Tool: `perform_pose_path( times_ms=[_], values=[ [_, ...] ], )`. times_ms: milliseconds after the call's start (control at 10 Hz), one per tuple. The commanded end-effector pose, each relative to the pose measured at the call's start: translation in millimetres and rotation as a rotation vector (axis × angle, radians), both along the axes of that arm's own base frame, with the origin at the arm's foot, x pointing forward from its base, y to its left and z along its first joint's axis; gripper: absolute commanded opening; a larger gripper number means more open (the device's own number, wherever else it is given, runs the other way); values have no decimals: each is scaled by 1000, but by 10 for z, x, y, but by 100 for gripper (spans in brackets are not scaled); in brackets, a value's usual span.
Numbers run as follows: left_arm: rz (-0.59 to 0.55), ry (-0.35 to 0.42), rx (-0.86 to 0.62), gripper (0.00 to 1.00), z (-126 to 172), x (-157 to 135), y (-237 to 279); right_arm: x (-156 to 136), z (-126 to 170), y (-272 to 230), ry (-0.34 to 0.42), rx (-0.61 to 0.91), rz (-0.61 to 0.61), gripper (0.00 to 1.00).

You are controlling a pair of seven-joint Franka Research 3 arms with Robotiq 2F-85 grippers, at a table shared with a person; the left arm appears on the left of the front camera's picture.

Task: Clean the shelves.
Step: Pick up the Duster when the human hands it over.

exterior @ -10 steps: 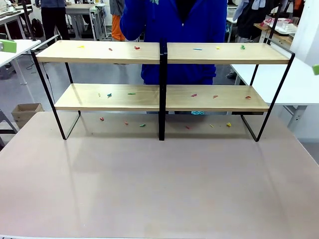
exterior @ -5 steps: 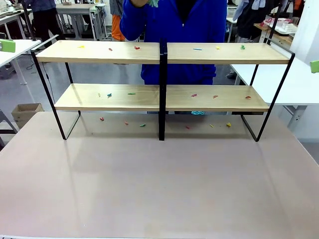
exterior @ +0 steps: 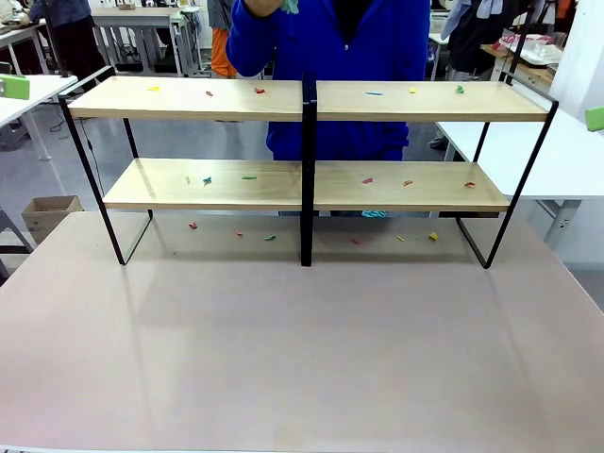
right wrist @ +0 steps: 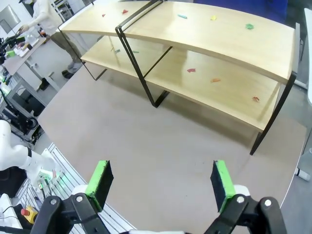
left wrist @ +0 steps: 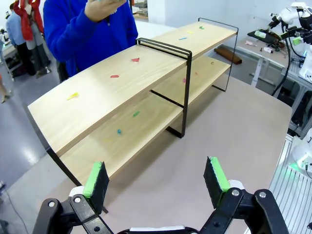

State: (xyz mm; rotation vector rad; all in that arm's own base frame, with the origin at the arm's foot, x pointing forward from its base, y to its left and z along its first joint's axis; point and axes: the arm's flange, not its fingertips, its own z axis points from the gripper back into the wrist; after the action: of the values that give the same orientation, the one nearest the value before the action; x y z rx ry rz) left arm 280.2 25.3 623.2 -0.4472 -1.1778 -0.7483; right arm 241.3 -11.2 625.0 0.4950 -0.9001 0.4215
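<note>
The shelves (exterior: 189, 98) stand across the far half of the table, two pale boards in a black frame with a centre post (exterior: 308, 170). Small coloured scraps (exterior: 259, 91) lie scattered on both boards and on the table under the lower board (exterior: 415, 189). In the left wrist view my left gripper (left wrist: 156, 178) hangs open and empty above the table, short of the shelves (left wrist: 122, 83). My right gripper (right wrist: 161, 180) is also open and empty, high above the table and facing the shelves (right wrist: 209, 34).
A person in a blue top (exterior: 340, 57) stands behind the shelves with one hand raised at the picture's top. White side tables (exterior: 528, 160) flank the shelves. A cardboard box (exterior: 49, 212) sits on the floor at left. The near table surface (exterior: 302, 349) is bare.
A green pad at the right edge of the front view has risen slightly. The shelves and scraps have not moved.
</note>
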Motion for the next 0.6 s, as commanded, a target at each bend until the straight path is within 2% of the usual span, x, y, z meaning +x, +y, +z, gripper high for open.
perform_pose_path(
  times_ms=[0,300,500],
  values=[
    [1,10,-3,100,-8,9,15,-348,-687,212,-43,27,-22,100],
    [1,10,-3,100,-8,9,15,-412,-592,217,-75,10,-26,100],
    [1,10,-3,100,-8,9,15,-466,-507,225,-125,-10,-48,100]
  ],
)
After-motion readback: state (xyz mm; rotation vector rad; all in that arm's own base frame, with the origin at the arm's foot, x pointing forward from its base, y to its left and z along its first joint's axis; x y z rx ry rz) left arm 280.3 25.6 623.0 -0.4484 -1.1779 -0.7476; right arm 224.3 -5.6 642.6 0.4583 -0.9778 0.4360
